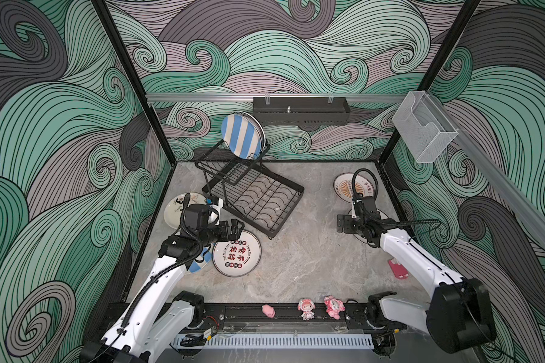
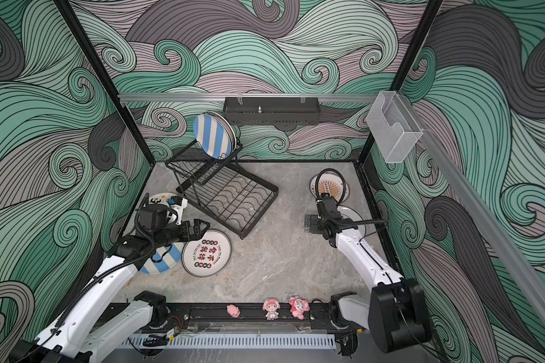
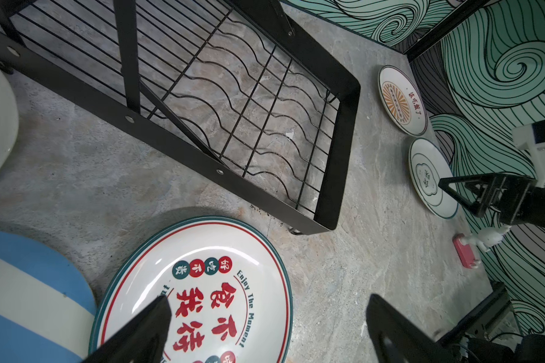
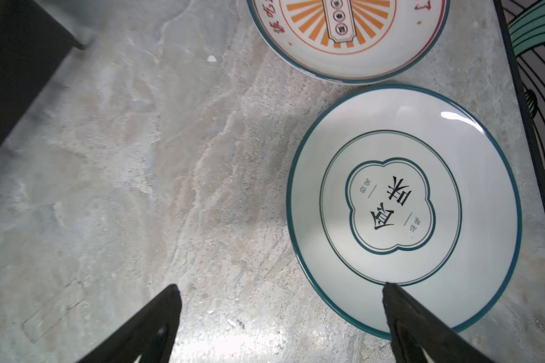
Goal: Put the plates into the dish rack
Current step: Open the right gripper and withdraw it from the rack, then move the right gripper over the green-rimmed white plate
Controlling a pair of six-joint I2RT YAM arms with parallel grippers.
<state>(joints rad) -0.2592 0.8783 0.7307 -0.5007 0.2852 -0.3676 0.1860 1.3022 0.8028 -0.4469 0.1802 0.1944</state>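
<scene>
The black wire dish rack (image 1: 252, 195) stands at the back left, with a blue-and-cream striped plate (image 1: 241, 135) upright in its raised tier. A white plate with red characters (image 1: 236, 253) lies flat in front of the rack, and my left gripper (image 3: 268, 300) hangs open over its rim. Another striped plate (image 1: 199, 265) and a cream plate (image 1: 178, 209) lie partly under the left arm. At the right lie an orange-sunburst plate (image 4: 346, 34) and a teal-rimmed plate (image 4: 403, 207). My right gripper (image 4: 280, 287) is open, one finger over the teal rim and the other over bare table.
Three pink figurines (image 1: 306, 308) sit on the front rail. A small red object (image 1: 397, 267) lies by the right wall. A black perforated shelf (image 1: 301, 110) hangs on the back rail and a clear acrylic box (image 1: 422, 129) on the right rail.
</scene>
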